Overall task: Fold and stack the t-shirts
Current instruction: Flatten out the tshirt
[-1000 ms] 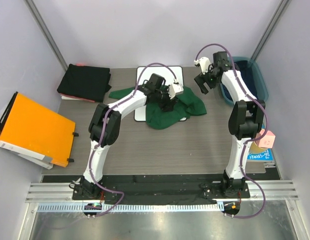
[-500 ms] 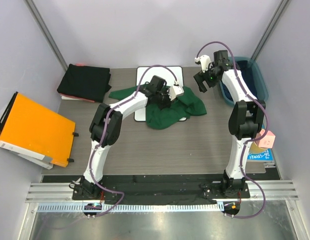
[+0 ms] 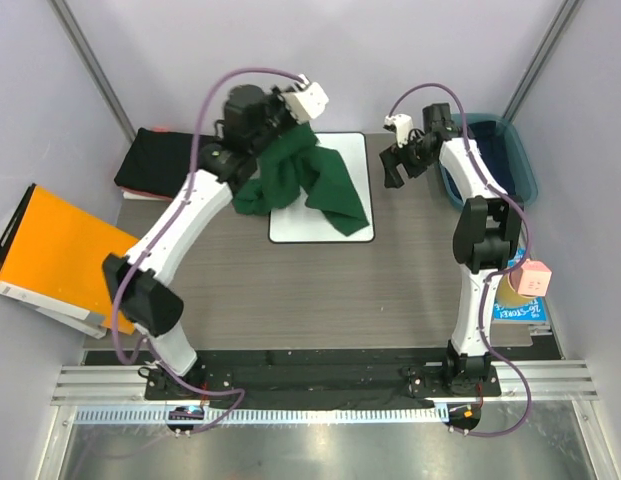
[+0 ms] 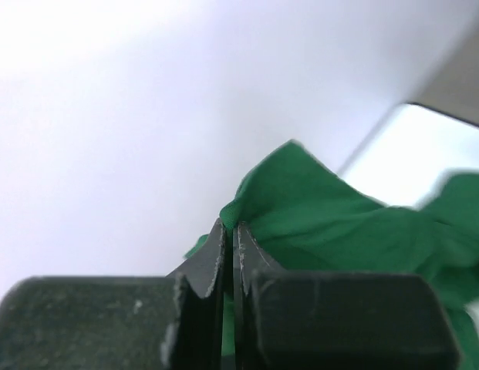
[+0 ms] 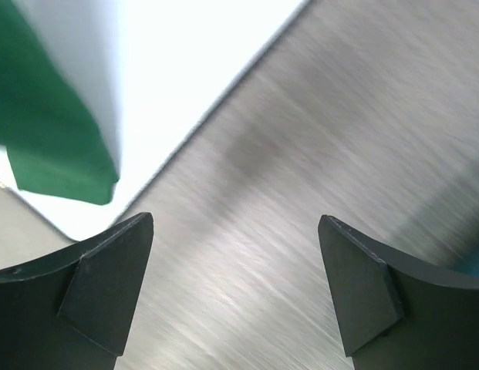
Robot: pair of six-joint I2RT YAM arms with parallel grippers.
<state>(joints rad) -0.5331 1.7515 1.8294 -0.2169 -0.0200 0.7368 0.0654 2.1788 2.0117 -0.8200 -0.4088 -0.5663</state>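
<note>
At the table's (image 3: 290, 290) far centre, a white board (image 3: 290, 228) lies flat. A dark green t-shirt (image 3: 325, 190) hangs over it, its lower end draped on the board. Black folded t-shirts (image 3: 170, 162) lie far left. The left gripper (image 4: 230, 231) is clamped tight on the green cloth; the right gripper (image 5: 235, 231), beside the board, is spread wide and holds nothing.

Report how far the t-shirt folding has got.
Done: black folded t-shirts sit stacked at far left. In hand: the left tool is shut on the green t-shirt, unfolded, hanging over the white board. Left: fold and stack it; the right tool is open, empty.
</note>
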